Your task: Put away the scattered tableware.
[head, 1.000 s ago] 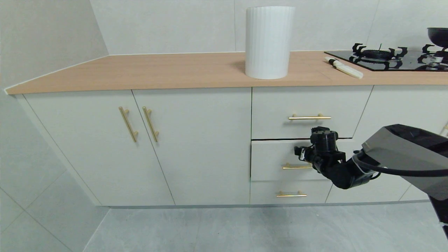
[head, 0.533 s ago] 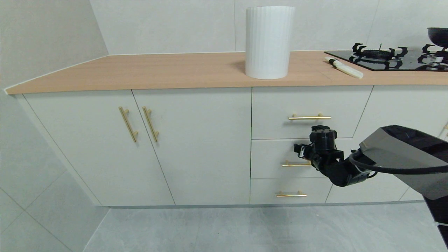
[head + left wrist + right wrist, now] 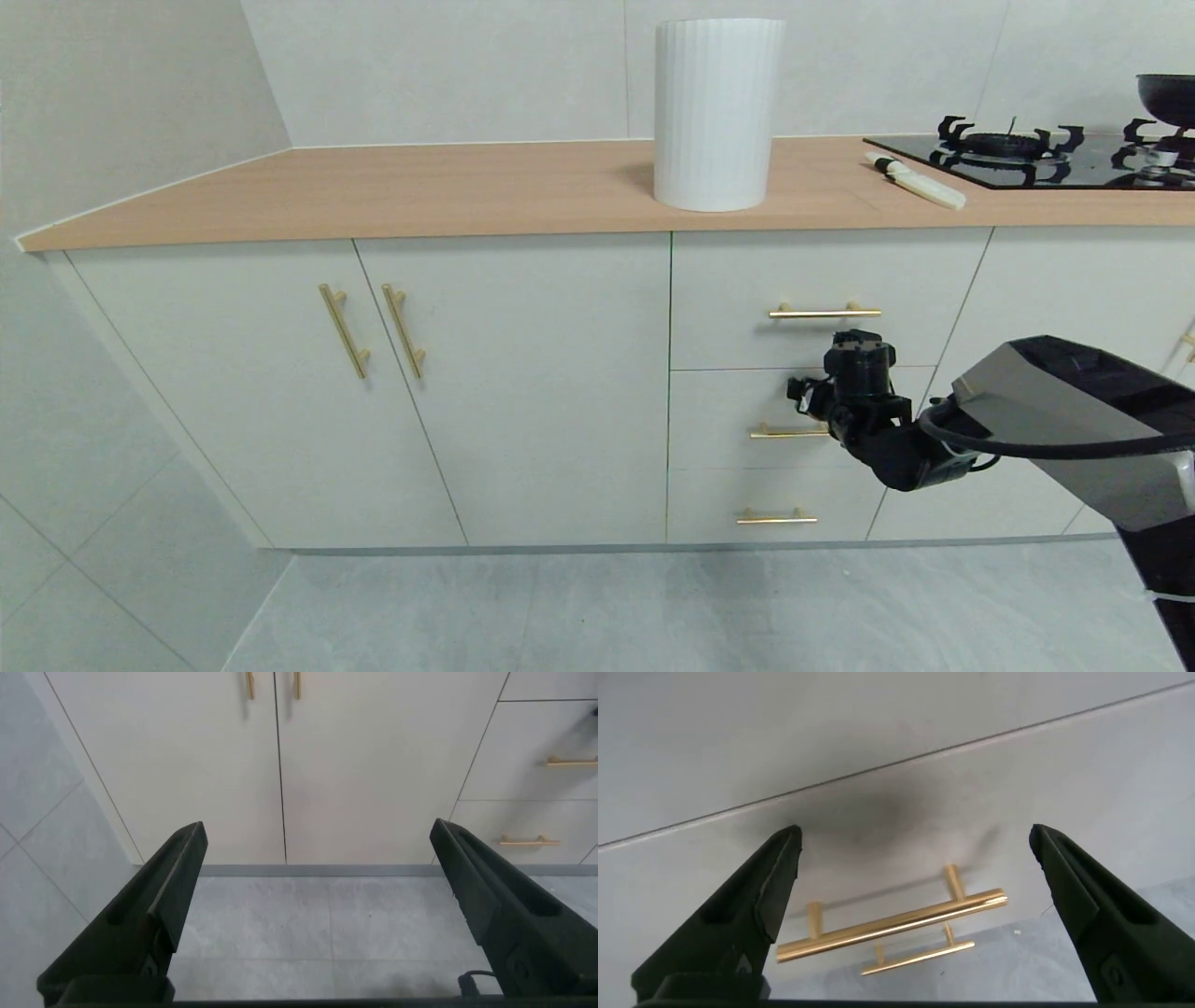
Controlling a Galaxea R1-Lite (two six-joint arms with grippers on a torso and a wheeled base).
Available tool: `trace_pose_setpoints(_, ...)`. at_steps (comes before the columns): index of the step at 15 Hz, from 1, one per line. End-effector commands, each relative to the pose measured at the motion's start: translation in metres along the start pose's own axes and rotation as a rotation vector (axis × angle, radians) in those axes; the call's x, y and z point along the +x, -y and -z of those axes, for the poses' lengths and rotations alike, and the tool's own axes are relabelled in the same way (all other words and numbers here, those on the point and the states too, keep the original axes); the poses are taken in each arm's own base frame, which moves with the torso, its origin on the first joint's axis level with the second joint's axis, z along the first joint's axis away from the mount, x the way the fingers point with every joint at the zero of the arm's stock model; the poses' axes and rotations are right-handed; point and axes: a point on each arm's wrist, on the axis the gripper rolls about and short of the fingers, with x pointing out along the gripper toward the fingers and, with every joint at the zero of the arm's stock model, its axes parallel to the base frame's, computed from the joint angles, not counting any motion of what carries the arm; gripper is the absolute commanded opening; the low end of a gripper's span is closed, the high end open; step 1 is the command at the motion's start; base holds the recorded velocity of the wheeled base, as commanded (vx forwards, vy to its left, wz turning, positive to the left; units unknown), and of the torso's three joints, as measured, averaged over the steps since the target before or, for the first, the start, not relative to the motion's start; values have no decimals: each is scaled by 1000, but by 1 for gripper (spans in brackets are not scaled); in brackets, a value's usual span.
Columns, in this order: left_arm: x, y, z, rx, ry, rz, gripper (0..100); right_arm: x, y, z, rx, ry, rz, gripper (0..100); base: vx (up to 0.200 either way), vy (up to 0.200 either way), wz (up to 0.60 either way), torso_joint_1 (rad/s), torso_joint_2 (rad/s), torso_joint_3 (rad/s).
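With its jaws wide apart and empty, the right end effector (image 3: 913,845) has pushed the middle drawer (image 3: 719,411) from slightly ajar to flush and sits at its handle (image 3: 784,431), while a pale utensil (image 3: 915,180) lies on the table (image 3: 420,191) beside the hob (image 3: 1018,154), seemingly not yet stored.

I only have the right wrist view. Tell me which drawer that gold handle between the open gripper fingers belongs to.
Observer: It is on the middle drawer of a stack of three.
Operator: Now report any tableware lying out.
Observer: One pale utensil lies on the counter, beside the hob.
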Motion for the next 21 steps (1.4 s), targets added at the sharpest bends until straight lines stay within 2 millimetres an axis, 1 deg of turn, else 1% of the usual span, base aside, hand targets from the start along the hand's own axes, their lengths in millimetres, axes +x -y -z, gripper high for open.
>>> trace_pose_setpoints(1, 0, 0, 0, -1, 0, -1, 100, -4, 0, -3, 2, 4, -3, 100, 0, 0, 0, 0, 0, 0)
trace_pose_setpoints(2, 0, 0, 0, 1, 0, -1, 100, -13, 3, -8, -5, -8, -1, 100, 0, 0, 0, 0, 0, 0)
trace_pose_setpoints(3, 0, 0, 0, -1, 0, -1, 100, -28, 5, -13, -12, -25, -11, 100, 0, 0, 0, 0, 0, 0)
trace_pose_setpoints(4, 0, 0, 0, -1, 0, -1, 100, -49, 10, -18, -35, -61, -33, 100, 0, 0, 0, 0, 0, 0)
trace_pose_setpoints(5, 0, 0, 0, -1, 0, -1, 100, -74, 12, -25, -57, -88, -97, 100, 0, 0, 0, 0, 0, 0)
trace_pose_setpoints(7, 0, 0, 0, -1, 0, -1, 100, -118, 23, -41, -77, -134, -167, 100, 0, 0, 0, 0, 0, 0)
trace_pose_setpoints(9, 0, 0, 0, -1, 0, -1, 100, -161, 35, -62, -89, -121, -176, 100, 0, 0, 0, 0, 0, 0)
trace_pose_setpoints(10, 0, 0, 0, -1, 0, -1, 100, -177, 38, -68, -84, -106, -186, 100, 0, 0, 0, 0, 0, 0)
trace_pose_setpoints(11, 0, 0, 0, -1, 0, -1, 100, -216, 49, -81, -74, -54, -207, 100, 0, 0, 0, 0, 0, 0)
trace_pose_setpoints(12, 0, 0, 0, 1, 0, -1, 100, -242, 57, -90, -77, -1, -196, 100, 0, 0, 0, 0, 0, 0)
trace_pose_setpoints(14, 0, 0, 0, -1, 0, -1, 100, -290, 82, -104, -99, 123, -143, 100, 0, 0, 0, 0, 0, 0)
trace_pose_setpoints(16, 0, 0, 0, -1, 0, -1, 100, -333, 107, -110, -114, 221, -122, 100, 0, 0, 0, 0, 0, 0)
trace_pose_setpoints(17, 0, 0, 0, 1, 0, -1, 100, -362, 127, -108, -153, 274, -95, 100, 0, 0, 0, 0, 0, 0)
trace_pose_setpoints(19, 0, 0, 0, 1, 0, -1, 100, -408, 157, -101, -205, 344, -59, 100, 0, 0, 0, 0, 0, 0)
trace_pose_setpoints(20, 0, 0, 0, 1, 0, -1, 100, -423, 170, -95, -214, 354, -8, 100, 0, 0, 0, 0, 0, 0)
trace_pose_setpoints(21, 0, 0, 0, -1, 0, -1, 100, -443, 183, -87, -242, 370, 29, 100, 0, 0, 0, 0, 0, 0)
